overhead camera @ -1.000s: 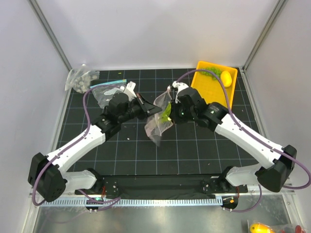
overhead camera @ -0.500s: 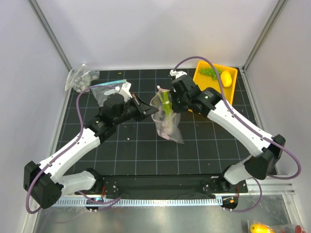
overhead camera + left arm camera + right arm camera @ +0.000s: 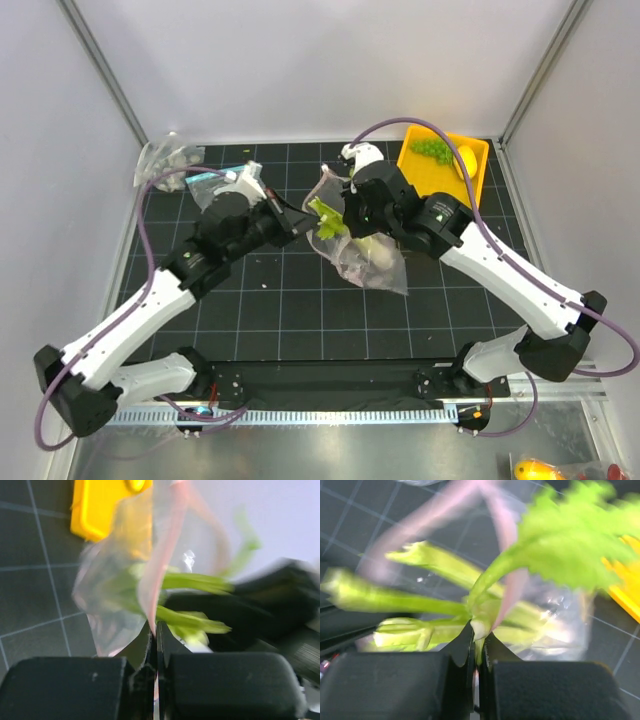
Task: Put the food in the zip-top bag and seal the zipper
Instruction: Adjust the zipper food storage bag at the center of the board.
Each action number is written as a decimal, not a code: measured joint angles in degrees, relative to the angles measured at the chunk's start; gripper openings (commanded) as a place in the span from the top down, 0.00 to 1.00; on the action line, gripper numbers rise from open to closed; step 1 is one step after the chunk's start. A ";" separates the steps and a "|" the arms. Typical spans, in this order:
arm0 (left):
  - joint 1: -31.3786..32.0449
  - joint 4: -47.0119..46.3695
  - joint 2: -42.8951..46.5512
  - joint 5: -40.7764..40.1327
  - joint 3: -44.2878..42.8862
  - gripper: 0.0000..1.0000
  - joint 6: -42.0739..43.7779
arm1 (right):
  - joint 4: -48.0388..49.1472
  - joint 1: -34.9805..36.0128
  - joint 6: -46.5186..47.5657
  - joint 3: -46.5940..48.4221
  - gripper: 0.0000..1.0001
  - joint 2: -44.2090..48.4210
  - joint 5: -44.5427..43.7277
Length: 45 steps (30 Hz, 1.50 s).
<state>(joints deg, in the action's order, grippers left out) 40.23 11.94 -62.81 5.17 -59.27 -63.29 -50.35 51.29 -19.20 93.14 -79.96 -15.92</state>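
The zip-top bag hangs between both grippers over the mat's middle, the celery inside it with green leaves poking out of the mouth. My left gripper is shut on the pink zipper rim, jaws pinched on the film. My right gripper is shut on the opposite rim; in its wrist view the gripper pinches the pink strip and a celery leaf together. The grapes and lemon lie on the yellow tray.
A clear bag with a light-blue strip lies on the mat behind my left arm. A bunched dotted bag sits in the back left corner. White walls close in the mat on three sides.
Both grippers have lifted and moved back with the bag. Its body has swung to the lower right, and the celery's leaves now stick out on the left side.
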 measured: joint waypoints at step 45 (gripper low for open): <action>0.59 5.18 9.64 -11.39 -2.67 1.00 6.75 | 5.62 -6.75 -0.76 -9.77 0.99 0.85 5.49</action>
<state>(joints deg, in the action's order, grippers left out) 40.82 17.12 -53.17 -6.22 -61.93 -56.53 -44.73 44.53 -19.97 83.37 -79.11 -10.44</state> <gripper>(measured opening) 0.020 0.061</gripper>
